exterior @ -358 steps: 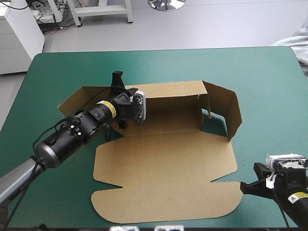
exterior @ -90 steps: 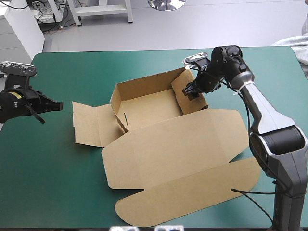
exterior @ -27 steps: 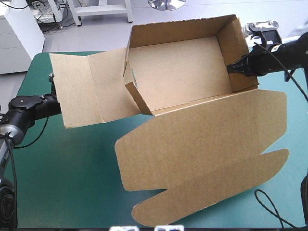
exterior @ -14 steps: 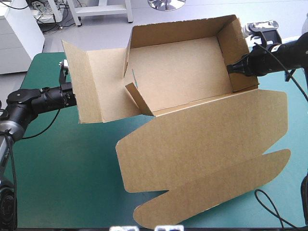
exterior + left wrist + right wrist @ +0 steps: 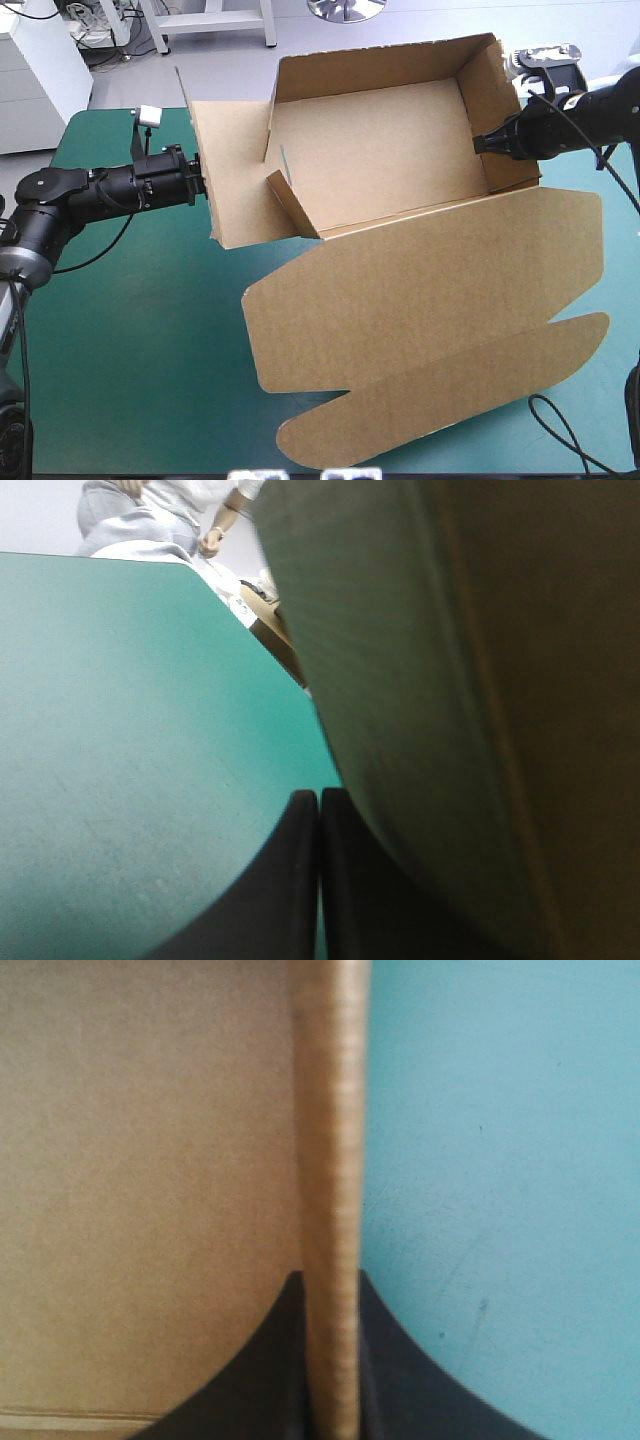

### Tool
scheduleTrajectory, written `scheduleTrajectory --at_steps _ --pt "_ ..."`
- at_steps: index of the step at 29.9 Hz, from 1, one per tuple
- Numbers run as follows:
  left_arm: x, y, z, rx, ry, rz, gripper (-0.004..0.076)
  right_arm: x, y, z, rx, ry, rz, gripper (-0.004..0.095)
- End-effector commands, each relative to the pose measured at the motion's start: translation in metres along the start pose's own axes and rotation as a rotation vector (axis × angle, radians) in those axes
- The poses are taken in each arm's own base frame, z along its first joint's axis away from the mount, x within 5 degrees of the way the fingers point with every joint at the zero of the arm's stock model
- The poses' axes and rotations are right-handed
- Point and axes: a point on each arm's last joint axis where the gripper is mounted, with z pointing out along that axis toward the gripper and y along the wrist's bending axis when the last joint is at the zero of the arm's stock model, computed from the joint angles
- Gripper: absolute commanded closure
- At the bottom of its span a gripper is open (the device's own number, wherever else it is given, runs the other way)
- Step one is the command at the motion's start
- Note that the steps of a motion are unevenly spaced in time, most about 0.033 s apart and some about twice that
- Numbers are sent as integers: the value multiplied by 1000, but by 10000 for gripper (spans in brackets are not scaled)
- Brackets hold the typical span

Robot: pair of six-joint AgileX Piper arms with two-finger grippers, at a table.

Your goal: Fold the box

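Observation:
The brown box is held up off the table as an open tray tilted toward the high camera. Its wide lid hangs down in front. My right gripper is shut on the tray's right wall, and in the right wrist view the wall's edge runs between the fingers of the right gripper. My left gripper presses against the outer face of the left side flap, which stands nearly upright. In the left wrist view the left gripper is shut, with the flap beside it.
The teal-green cover stretches below the left arm to the table's front and left edges. The lid's rounded tuck flap reaches down near the front edge.
My left gripper has moved right, swinging the left side flap from spread out to nearly upright beside the tray. The right gripper has closed on the box and lifted it well up off the table.

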Motion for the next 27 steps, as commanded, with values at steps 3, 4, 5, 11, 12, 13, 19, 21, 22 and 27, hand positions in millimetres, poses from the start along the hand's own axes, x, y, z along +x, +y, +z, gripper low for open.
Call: scheduleTrajectory --at_steps 3,4,5,11,12,13,19,21,22,27 --pt "-14 -50 5 196 -13 71 734 -7 17 -22 9 -91 -10 923" --pt "-16 -53 6 204 -11 72 734 -8 18 -22 10 -93 -12 923" --pt "-17 -56 7 211 -9 74 734 -8 17 -22 16 -97 -5 923" --pt "-27 -67 5 220 -18 110 733 -12 26 -19 12 -127 -13 923" --pt "-27 -67 5 216 -16 110 729 -13 27 -19 15 -136 -13 923" --pt "-28 -68 5 206 -7 110 724 -14 28 -19 18 -142 -14 923" --pt "-27 -68 5 177 26 115 603 -16 32 -17 47 -159 -22 923" --pt "-28 -69 5 184 18 111 511 -17 33 -17 51 -166 -21 923" --pt "-29 -69 5 189 13 109 469 -17 33 -17 52 -168 -18 923" --pt "-31 -72 4 204 -7 98 238 -19 32 -17 57 -182 -6 923"
